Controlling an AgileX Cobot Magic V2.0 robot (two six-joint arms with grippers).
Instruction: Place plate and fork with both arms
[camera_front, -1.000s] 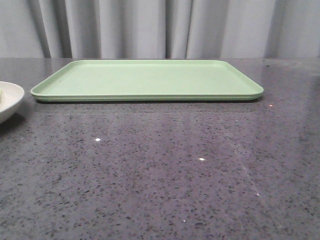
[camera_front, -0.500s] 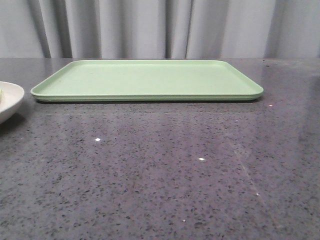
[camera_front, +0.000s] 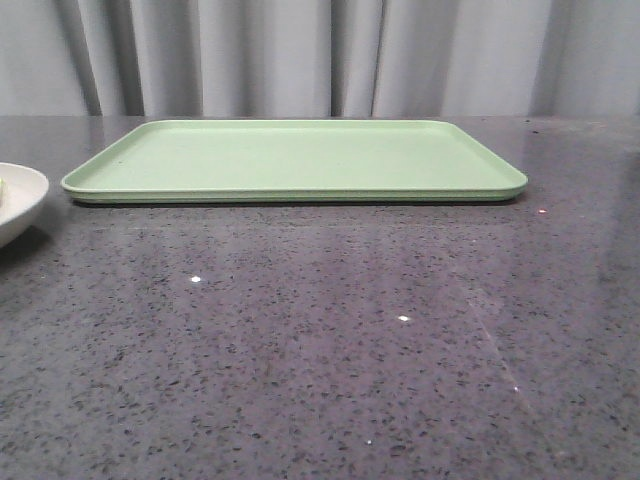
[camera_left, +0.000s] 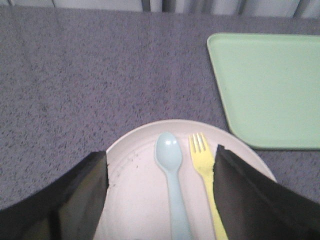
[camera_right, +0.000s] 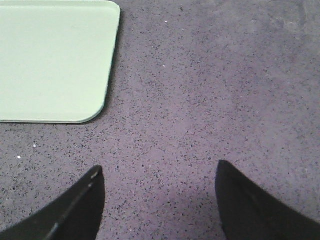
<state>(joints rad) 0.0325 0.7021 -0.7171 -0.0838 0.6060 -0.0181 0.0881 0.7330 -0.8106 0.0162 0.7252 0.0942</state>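
Two utensils on plate (camera_left: 135, 200), hands apart.

A flat, rectangular light-green tray (camera_front: 295, 158) with rounded corners and a low raised rim lies on a dark grey speckled table (camera_front: 330, 340), towards its far side. Its surface looks bare. Behind the table hangs a pale grey curtain (camera_front: 320, 55) in vertical folds. A pale blue spoon (camera_left: 172, 175) lies bowl-up, its handle running out of view. The tabletop is glossy, with small bright glints that seem to be reflected light.
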